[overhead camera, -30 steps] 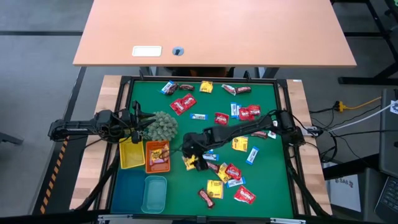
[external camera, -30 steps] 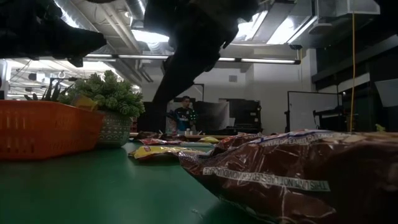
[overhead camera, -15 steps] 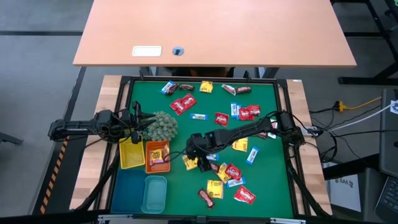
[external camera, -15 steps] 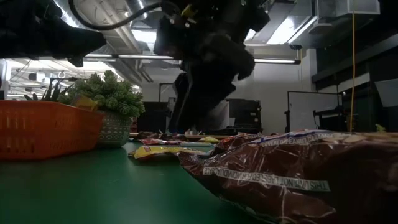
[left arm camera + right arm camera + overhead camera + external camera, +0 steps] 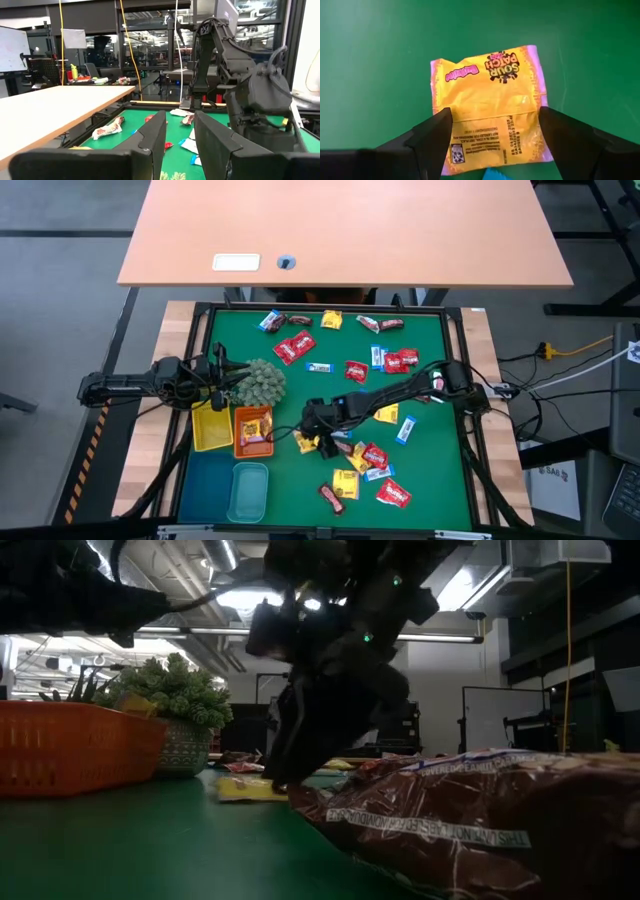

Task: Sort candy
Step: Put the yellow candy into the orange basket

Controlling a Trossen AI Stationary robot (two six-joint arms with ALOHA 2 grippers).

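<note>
Many wrapped candies lie scattered on the green mat point(image 5: 430, 470): red packets point(image 5: 295, 347), blue-white wrappers point(image 5: 405, 429), a brown bar point(image 5: 331, 498). My right gripper point(image 5: 310, 438) points down, open, over a yellow square packet point(image 5: 490, 95) that lies flat on the mat. One finger point(image 5: 432, 137) stands at each side edge of the packet. The gripper point(image 5: 283, 778) is down at mat level beside the packet point(image 5: 245, 787). My left gripper point(image 5: 180, 135) waits at the left by the plant ball, its fingers a little apart and empty. My right gripper comes from above with one finger point(image 5: 560, 137) at each of the yellow packet's two side edges point(image 5: 536, 112). The packet lies flat on the mat. Whether the fingers touch it, I cannot tell.
Yellow tray point(image 5: 211, 442) and orange tray point(image 5: 237, 442) with candy stand left of the right gripper, blue tray point(image 5: 205, 480) and teal tray point(image 5: 248, 490) nearer. The spiky plant ball point(image 5: 262, 383) stands behind them. A large brown wrapper point(image 5: 480, 820) lies close to the low camera.
My right gripper has gone down to the mat and a little toward the table's right and near edges, ending over the yellow packet.
</note>
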